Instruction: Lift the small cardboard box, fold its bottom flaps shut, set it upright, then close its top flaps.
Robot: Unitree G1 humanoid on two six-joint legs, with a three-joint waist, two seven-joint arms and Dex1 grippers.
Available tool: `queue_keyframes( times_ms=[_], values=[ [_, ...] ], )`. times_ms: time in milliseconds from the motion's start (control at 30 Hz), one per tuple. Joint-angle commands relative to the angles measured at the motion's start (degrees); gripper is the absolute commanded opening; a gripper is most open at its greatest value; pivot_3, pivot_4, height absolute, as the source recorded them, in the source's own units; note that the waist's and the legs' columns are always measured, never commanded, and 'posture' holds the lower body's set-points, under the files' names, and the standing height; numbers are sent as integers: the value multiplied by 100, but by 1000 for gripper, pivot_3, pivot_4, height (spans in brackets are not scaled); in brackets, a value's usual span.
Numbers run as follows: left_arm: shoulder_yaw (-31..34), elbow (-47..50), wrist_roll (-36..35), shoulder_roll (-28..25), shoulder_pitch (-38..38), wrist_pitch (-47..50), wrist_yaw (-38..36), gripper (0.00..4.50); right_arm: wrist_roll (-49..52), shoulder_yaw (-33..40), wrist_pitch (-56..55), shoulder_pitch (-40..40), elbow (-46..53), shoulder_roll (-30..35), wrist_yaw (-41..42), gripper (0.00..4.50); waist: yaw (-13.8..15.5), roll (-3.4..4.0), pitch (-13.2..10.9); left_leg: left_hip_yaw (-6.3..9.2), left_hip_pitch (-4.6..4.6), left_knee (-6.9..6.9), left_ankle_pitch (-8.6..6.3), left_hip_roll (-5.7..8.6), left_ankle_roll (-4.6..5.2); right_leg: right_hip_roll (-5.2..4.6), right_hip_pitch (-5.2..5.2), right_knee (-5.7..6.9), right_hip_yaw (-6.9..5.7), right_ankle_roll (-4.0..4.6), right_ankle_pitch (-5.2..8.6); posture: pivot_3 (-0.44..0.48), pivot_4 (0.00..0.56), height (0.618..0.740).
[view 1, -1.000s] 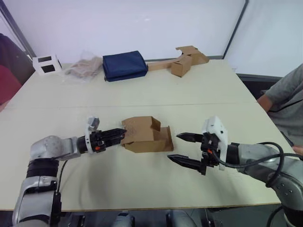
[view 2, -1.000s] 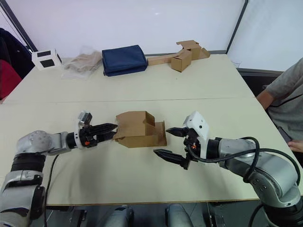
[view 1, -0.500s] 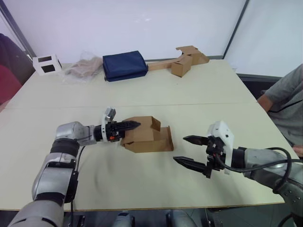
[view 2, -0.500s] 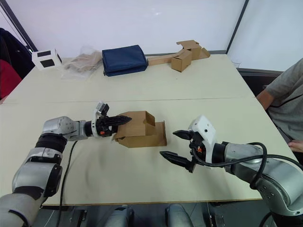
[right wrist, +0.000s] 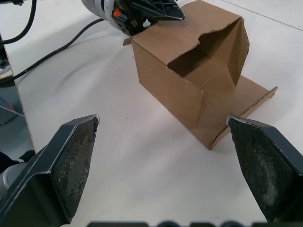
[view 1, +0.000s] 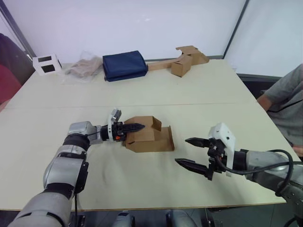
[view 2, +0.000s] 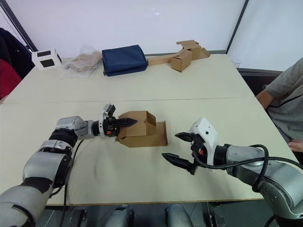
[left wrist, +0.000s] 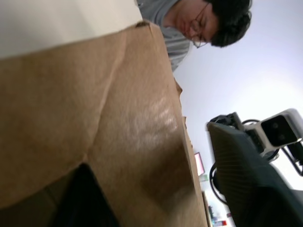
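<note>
The pale cream worktop [view 1: 156,85] carries the small plain brown cardboard box [view 1: 147,135] on its side; left pincer [view 1: 137,126] reaches over its top wall — fingers partly closed. Beside the box, right pincer [view 1: 193,152] hangs spread wide.

Both eye views look forward and down from the head over the same table [view 1: 199,90], slightly offset sideways. The left wrist view sits pressed against the small cardboard box [left wrist: 94,118]; the right wrist view faces that box from near.
</note>
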State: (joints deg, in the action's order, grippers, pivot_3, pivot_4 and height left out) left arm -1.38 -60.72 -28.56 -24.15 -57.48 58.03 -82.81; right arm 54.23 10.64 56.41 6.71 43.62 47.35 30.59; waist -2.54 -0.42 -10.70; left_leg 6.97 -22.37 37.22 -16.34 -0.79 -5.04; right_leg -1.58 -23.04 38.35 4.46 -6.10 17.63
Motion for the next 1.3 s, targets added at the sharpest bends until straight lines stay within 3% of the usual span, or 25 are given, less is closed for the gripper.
queue_keyframes(
  times_ms=[33,100,133,300,467,533,600,767,1000,1300],
  values=[
    [55,122,92,-15,-219,12,-268,929,73,83,-93,51,184,20,-61,4500,0,0,0,0,0,0,0,0,0,0,0,0,0,0,0,0,150,740],
    [66,123,133,-15,-234,5,-318,133,79,59,-96,78,171,17,-78,4500,0,0,0,0,0,0,0,0,0,0,0,0,0,0,0,0,150,740],
    [48,149,153,-26,-241,2,-383,62,85,50,-92,96,167,14,-89,4500,0,0,0,0,0,0,0,0,0,0,0,0,0,0,0,0,150,740],
    [23,873,171,-143,-283,-154,-521,62,90,-5,-162,312,61,-100,-153,4500,0,-1,-1,0,-1,0,0,0,0,0,0,0,0,0,0,0,150,740],
    [287,1864,79,-295,-346,-701,-291,62,40,222,-620,849,-463,-886,-689,4500,-2,-3,-2,3,-1,0,0,-3,-1,0,0,0,0,0,0,0,150,740],
    [291,2501,154,-449,-451,-1181,-277,62,-420,240,-1084,1246,-867,-1268,-1039,4500,-15,-6,-5,2,-1,-1,0,-3,-1,-1,-1,1,0,0,0,0,150,740],
    [425,2930,104,-557,-678,-1411,-128,22,-816,95,-1488,1714,-1163,-1611,-1248,4261,-2,-4,-6,0,-8,0,4,-3,-7,-2,-14,8,2,1,-1,0,150,740],
    [439,3508,52,-660,-810,-1708,21,0,-724,291,-1907,2606,-1800,-2503,-1741,2741,-5,0,-4,-2,-6,-9,15,-3,-27,-1,-18,9,3,1,0,0,150,740],
    [531,3728,-118,-636,-886,-1889,159,0,-509,252,-2003,3387,-2343,-3087,-1851,106,-45,2,-5,-2,-6,-8,25,-2,-45,-2,-20,17,3,1,0,0,150,740],
    [567,3745,-202,-573,-929,-2036,426,0,-512,-166,-1835,3328,-2239,-3183,-1581,46,-152,2,-5,0,-7,-10,26,-2,-45,-1,-22,20,3,1,0,0,150,740]
  ],
)
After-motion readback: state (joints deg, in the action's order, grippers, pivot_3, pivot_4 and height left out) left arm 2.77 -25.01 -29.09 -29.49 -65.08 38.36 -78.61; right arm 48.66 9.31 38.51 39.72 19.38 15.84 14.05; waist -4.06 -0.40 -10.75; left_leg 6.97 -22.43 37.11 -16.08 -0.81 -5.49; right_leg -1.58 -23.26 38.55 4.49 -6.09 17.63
